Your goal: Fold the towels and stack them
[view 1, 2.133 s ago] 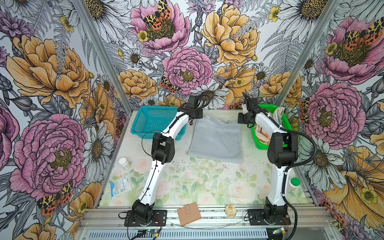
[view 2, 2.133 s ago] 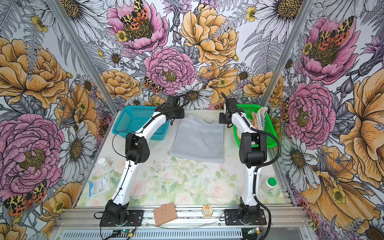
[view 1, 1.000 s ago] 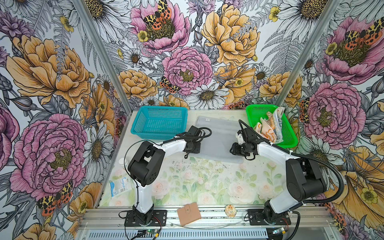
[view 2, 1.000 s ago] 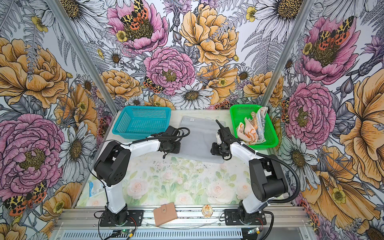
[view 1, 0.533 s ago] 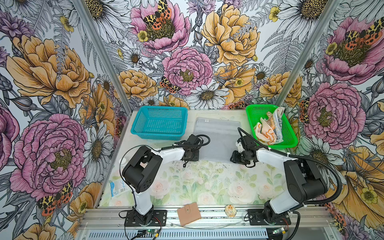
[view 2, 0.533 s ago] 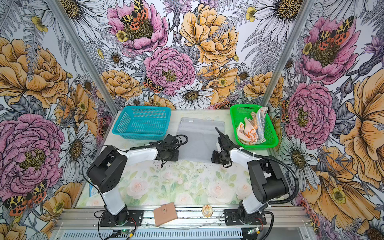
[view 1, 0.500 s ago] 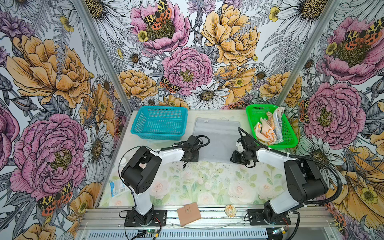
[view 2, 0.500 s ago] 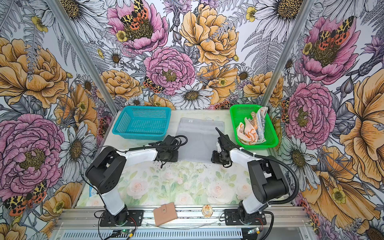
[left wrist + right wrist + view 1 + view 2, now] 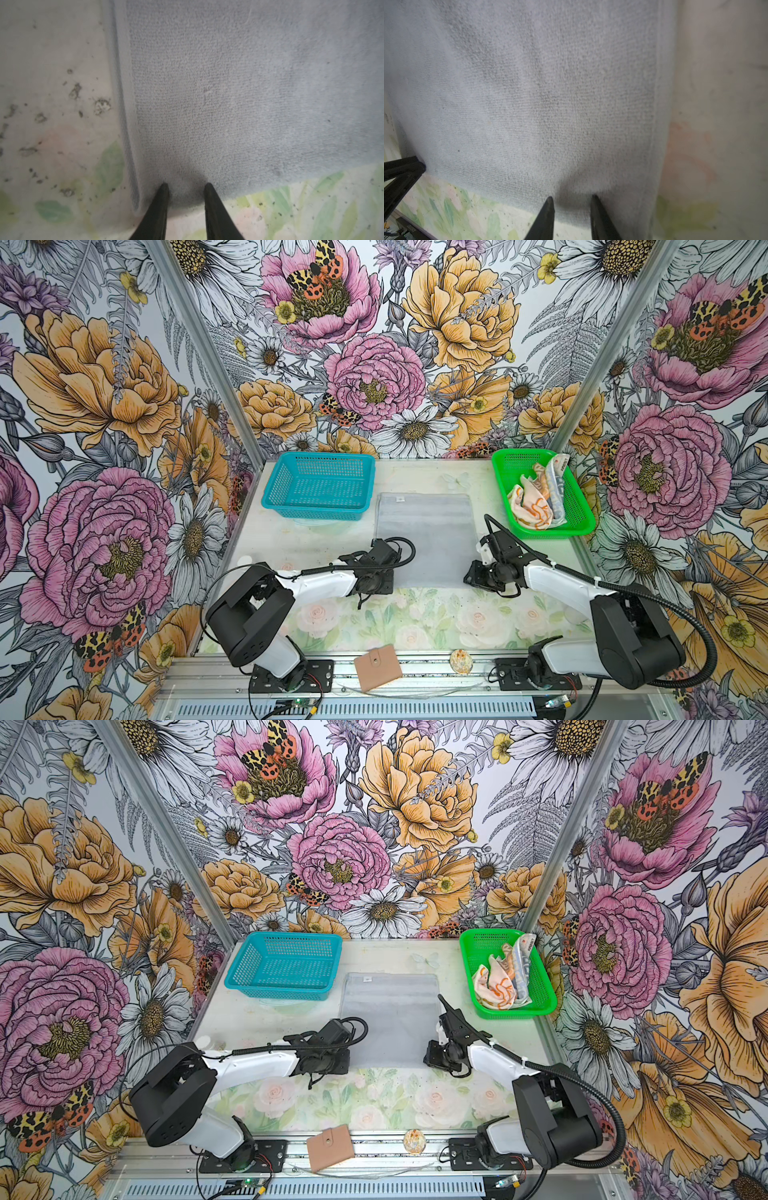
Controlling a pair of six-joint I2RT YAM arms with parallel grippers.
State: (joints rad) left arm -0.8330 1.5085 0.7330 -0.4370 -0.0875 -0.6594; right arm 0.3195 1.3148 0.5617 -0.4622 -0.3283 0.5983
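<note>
1. Flowered walls (image 9: 374,377) in pink, orange and white close in a bench (image 9: 415,616) with a pale rose print, speckled with dark marks.
2. At the far left of the bench stands a blue basket (image 9: 316,512).
3. The left claw (image 9: 185,186) is down at the near left corner of the grey towel (image 9: 426,539). Its fingertips (image 9: 164,188) stand a little apart and press into the cloth right at the near edge, with a shadowed pucker between them. Whether they nip the cloth or only rest on it, I cannot tell.
4. A tan wallet (image 9: 377,668) lies on the metal rail (image 9: 428,668) at the front, well apart from the towel.
5. The grey towel lies flat in the middle of the bench, between the two baskets. It is a neat rectangle with a small white tag (image 9: 400,499) near its far left corner.
6. A small mottled thing (image 9: 461,660), too small to name, sits on the rail to the right of the wallet.
7. The right claw (image 9: 572,199) is down at the towel's near right corner. Its fingertips (image 9: 550,202) are parted by a similar gap and dig into the cloth at the near edge. Here too I cannot tell whether anything is grasped.
8. At the far right stands a green basket (image 9: 540,531). Inside it, crumpled and touching, are the flowered towel (image 9: 530,508) and the lettered towel (image 9: 555,485). The lettered one reaches up to the far right rim.
</note>
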